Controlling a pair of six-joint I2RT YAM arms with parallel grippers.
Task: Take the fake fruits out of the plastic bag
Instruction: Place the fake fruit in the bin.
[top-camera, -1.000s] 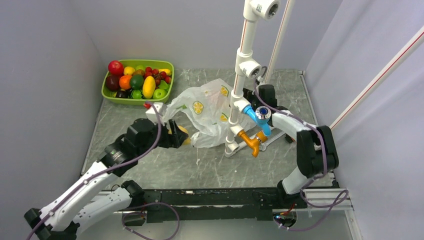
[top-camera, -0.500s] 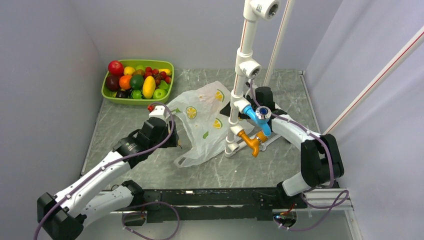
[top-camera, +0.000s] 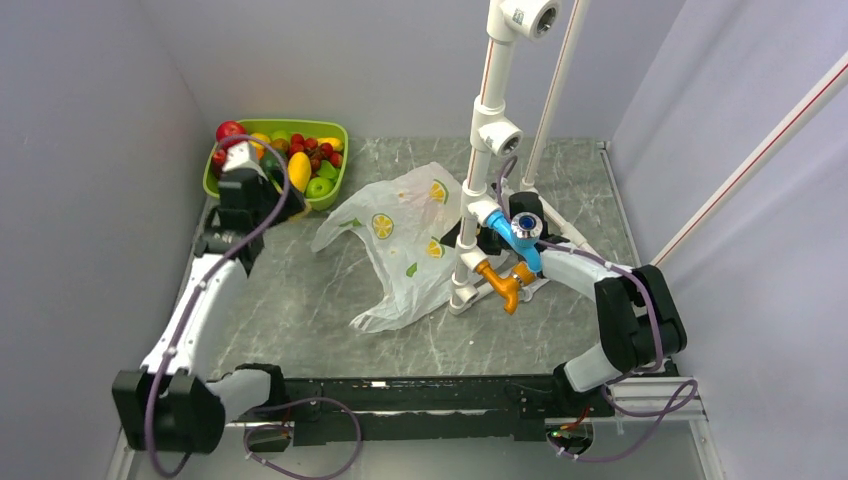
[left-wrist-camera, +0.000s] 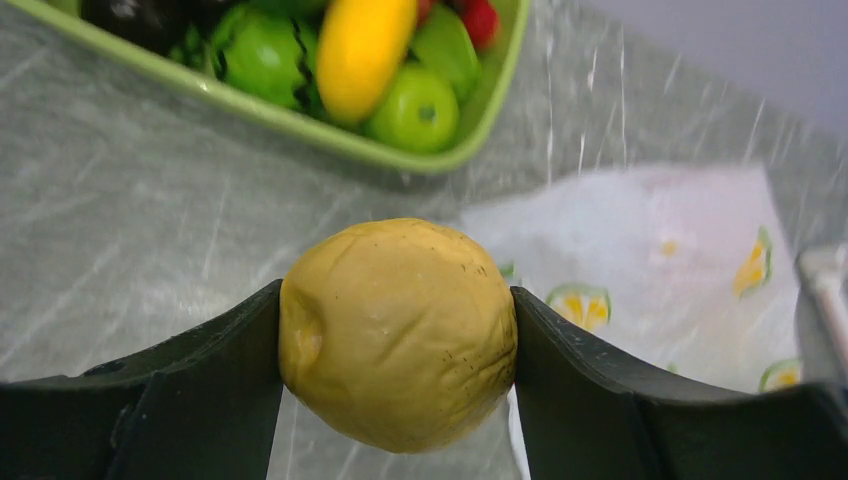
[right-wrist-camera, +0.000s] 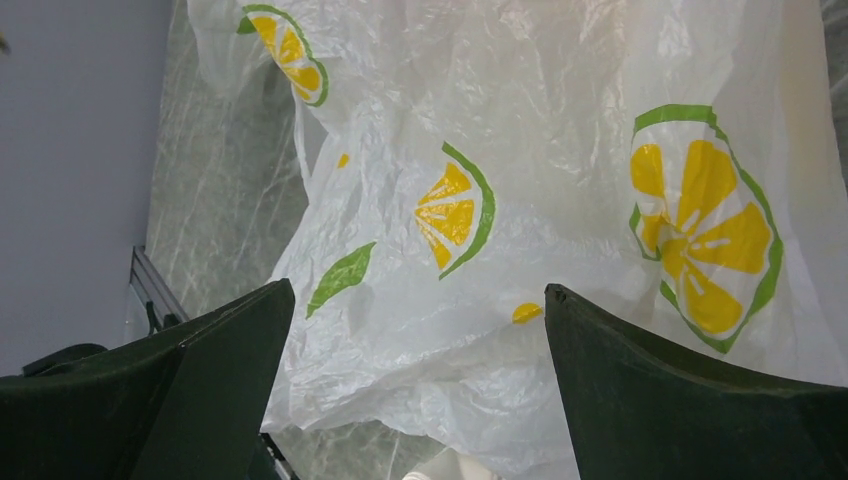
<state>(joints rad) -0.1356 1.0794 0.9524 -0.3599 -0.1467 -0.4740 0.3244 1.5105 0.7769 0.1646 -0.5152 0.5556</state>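
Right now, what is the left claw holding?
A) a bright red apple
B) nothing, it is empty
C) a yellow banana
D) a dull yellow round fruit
D: the left wrist view shows the left claw closed on a dull yellow round fruit, pressing against both of its sides.

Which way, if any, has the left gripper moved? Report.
Yes: the left gripper, holding the yellow fruit, swung away from the bag to the green tray.
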